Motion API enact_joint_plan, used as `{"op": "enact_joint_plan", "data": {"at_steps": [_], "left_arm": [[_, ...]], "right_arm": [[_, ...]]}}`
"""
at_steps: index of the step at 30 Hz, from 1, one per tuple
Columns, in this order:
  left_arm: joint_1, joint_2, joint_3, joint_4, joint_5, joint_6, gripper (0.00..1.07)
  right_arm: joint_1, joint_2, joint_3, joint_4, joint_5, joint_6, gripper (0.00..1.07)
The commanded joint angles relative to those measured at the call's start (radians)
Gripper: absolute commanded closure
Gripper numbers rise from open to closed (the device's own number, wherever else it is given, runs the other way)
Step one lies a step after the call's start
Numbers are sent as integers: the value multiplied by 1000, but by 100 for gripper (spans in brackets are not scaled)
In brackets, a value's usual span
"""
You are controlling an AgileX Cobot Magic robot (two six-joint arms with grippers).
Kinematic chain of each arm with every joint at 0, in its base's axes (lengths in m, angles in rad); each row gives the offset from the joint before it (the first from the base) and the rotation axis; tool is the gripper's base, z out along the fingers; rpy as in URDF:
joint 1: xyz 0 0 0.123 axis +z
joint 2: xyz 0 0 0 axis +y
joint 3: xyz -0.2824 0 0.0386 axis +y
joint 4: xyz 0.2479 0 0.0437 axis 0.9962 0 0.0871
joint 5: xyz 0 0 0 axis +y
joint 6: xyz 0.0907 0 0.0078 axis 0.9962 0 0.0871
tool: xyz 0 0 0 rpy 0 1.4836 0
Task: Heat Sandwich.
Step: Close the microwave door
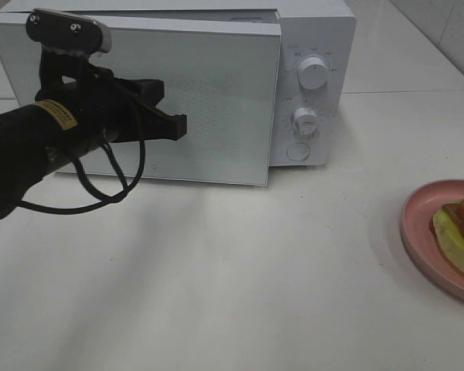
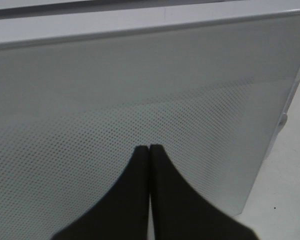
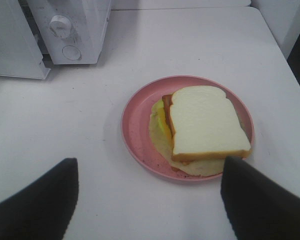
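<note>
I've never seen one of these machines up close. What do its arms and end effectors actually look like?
The left arm is matte black with a yellow label and a looping black cable. A black camera block sits on top. Its end effector has two tapered black fingers; the right end effector's fingers are black too.

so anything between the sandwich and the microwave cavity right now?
Yes: the microwave door is only slightly ajar and covers the cavity. The closed left gripper is at its front. Sandwich sits on the pink plate, open right gripper over it.
</note>
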Motion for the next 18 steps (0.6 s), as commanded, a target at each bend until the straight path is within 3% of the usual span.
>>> {"op": "enact_joint_plan", "data": {"at_steps": [1,5,18], "left_arm": [[-25,22,-36,-56,7,34,107],[-66,72,-115,-108,42,97,107],[-86,189,-322,-217,115,177,107]], "right_arm": [[-4,-27,0,2,-8,-1,32],[-4,-27,0,2,-8,-1,32],[-4,-27,0,2,-8,-1,32]]}}
